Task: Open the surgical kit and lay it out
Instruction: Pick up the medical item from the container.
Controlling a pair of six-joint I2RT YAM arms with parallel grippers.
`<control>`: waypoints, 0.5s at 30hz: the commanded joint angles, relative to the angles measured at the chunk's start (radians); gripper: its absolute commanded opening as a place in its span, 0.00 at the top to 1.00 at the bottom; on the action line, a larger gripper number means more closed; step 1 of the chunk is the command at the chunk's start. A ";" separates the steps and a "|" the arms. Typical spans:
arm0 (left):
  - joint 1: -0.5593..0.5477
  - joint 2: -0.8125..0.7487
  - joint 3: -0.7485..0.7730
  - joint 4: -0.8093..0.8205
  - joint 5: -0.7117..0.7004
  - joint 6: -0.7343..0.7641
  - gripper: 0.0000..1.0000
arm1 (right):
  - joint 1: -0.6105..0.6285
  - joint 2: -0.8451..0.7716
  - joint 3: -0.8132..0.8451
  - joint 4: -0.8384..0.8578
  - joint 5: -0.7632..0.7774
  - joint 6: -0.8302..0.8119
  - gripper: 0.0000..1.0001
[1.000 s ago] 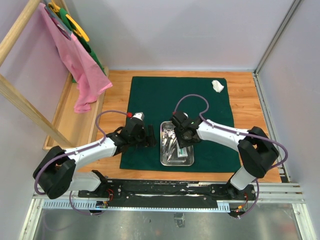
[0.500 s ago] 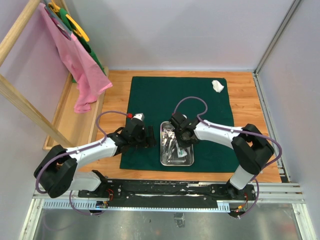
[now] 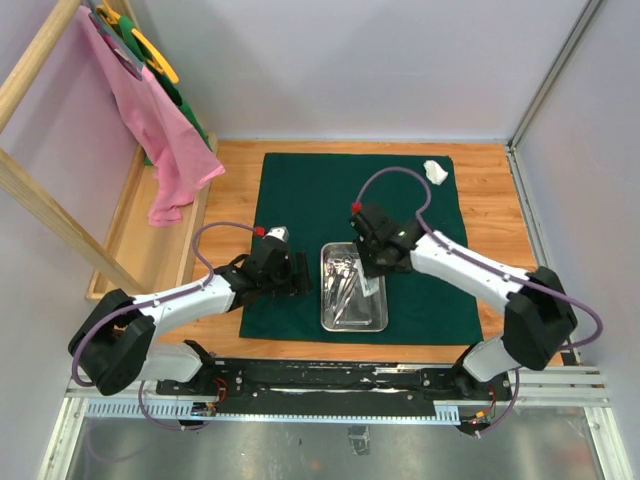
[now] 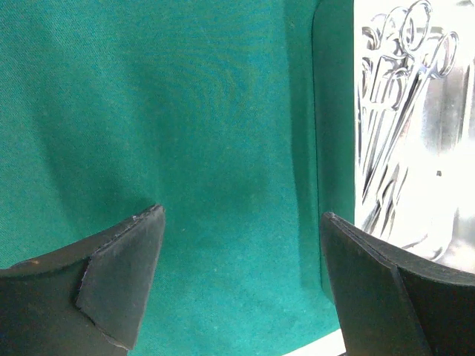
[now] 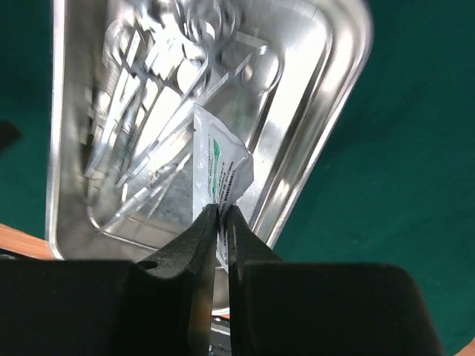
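Two hands work over the green cloth (image 3: 310, 190), which lies flat on the wooden desk (image 3: 490, 215) at mid-frame in the top view. The steel tray (image 3: 326, 300) sits on the cloth's lower half, just above the arm bases.

The right hand (image 3: 372, 270) hangs over the tray's upper right part. From above, its fingers are hidden under its own wrist, so the grip cannot be read there. The right wrist view shows it: the right hand (image 5: 221, 216) is closed on the lower corner of the white packet (image 5: 221, 167), whose green and black print is too blurred to read. The pinched edge is hidden between the fingers, and I cannot tell whether the packet touches the tray floor. Behind it, at the upper left of that view, the forceps (image 5: 159, 111) lie in a tangle of glare, but several single tools can be told apart. The tray's (image 5: 338, 111) lower end is cut off by the fingers.

The left hand (image 3: 298, 277) sits low over the cloth's left part, just beside the tray. In its wrist view the fingers (image 4: 119, 282) stand wide apart with only cloth (image 4: 185, 111) between them. The tray (image 4: 445, 133) is cut off at the right edge there. Ring handles of forceps (image 4: 404, 44) show at upper right, and the tools are washed out lower down.

The gauze (image 3: 435, 171) lies at the cloth's upper right corner, well apart from both hands. A pink garment (image 3: 165, 140) hangs on a wooden rack (image 3: 40, 205) at upper left.
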 commanded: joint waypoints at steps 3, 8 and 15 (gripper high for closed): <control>0.006 -0.012 0.026 -0.016 -0.020 0.010 0.10 | -0.233 -0.072 0.130 -0.080 -0.049 -0.168 0.99; 0.006 -0.007 0.054 -0.038 -0.028 0.025 0.10 | -0.548 0.097 0.274 -0.033 -0.121 -0.290 0.99; 0.007 0.006 0.083 -0.065 -0.029 0.041 0.10 | -0.735 0.423 0.592 -0.051 -0.142 -0.370 0.99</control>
